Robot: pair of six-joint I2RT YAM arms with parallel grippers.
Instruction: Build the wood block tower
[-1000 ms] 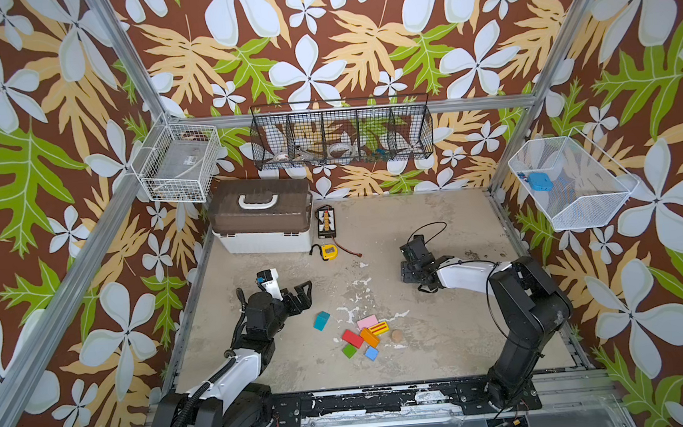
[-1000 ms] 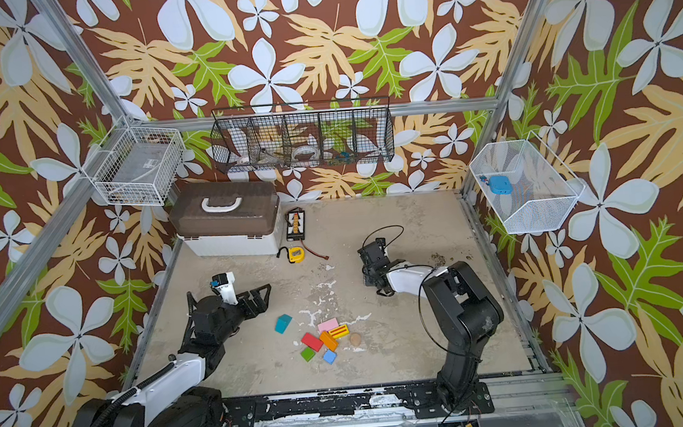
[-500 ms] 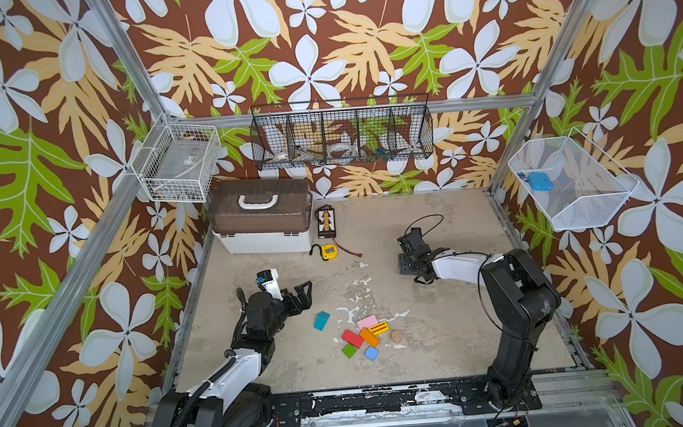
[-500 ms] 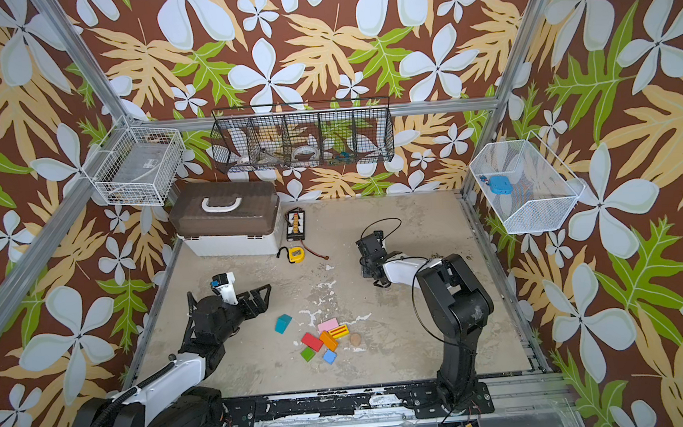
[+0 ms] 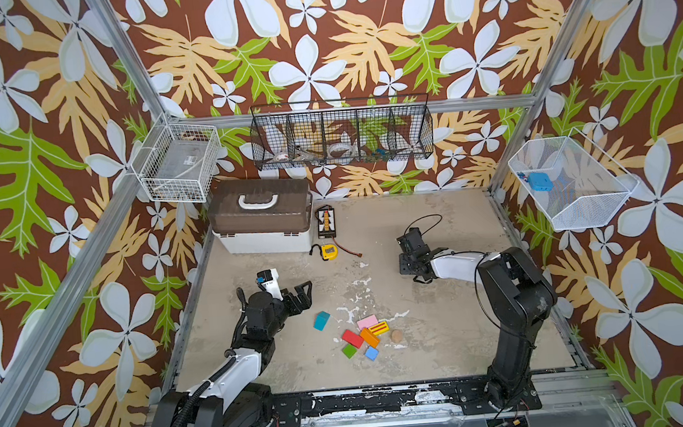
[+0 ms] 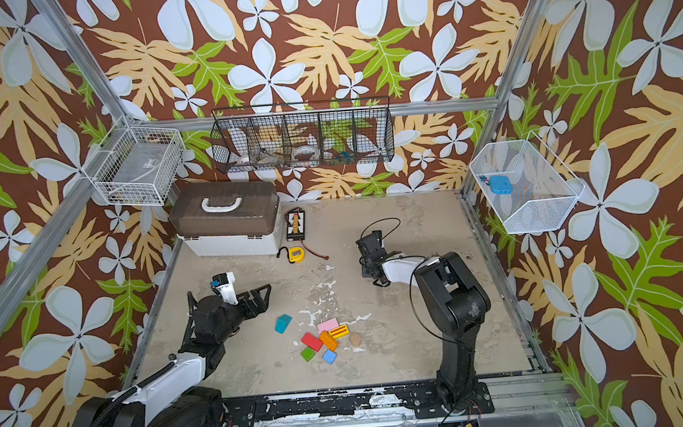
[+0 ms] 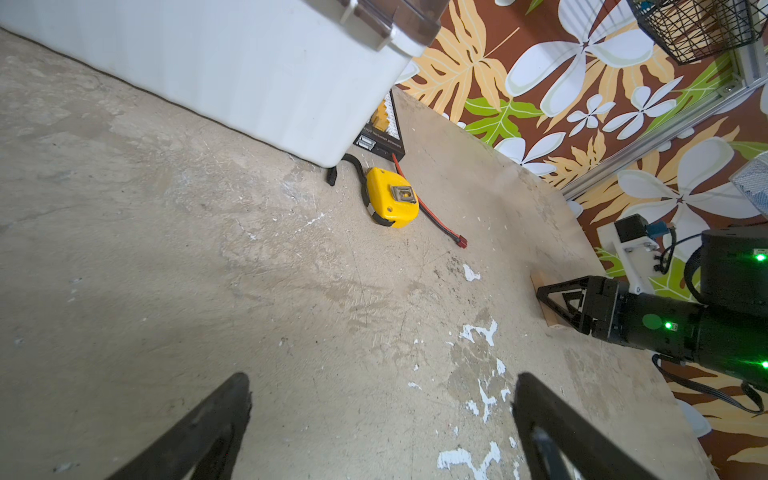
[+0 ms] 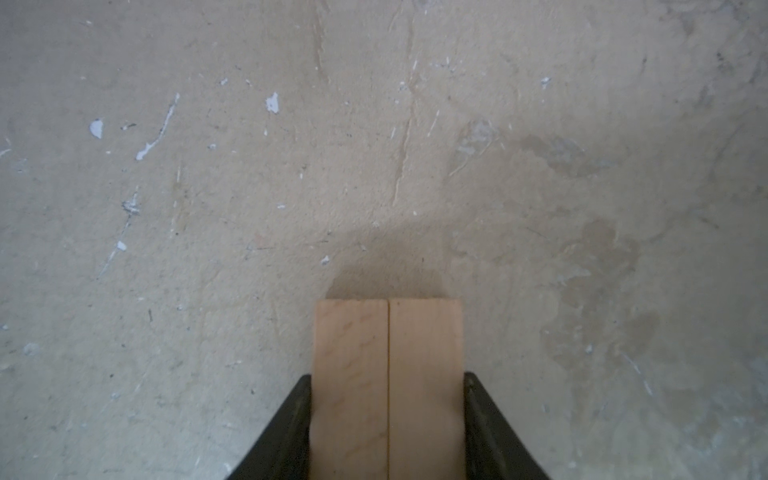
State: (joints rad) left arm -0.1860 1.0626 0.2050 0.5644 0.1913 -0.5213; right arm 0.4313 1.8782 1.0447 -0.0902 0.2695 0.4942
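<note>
Two plain wood planks [image 8: 388, 332] sit side by side btwn the jaws of the right end effector [image 8: 387, 377], clamped on both outer faces: squeeze evenly, lift level, carry slow twd coloured blocks [image 5: 362, 338] well apart from it; left end effector [image 7: 382, 384] spread wide, empty.

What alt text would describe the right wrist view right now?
Two plain wood planks, side by side, sit pinched between the black jaws of the right gripper. Beyond them lies the scuffed beige table, flecked with white chips.
</note>
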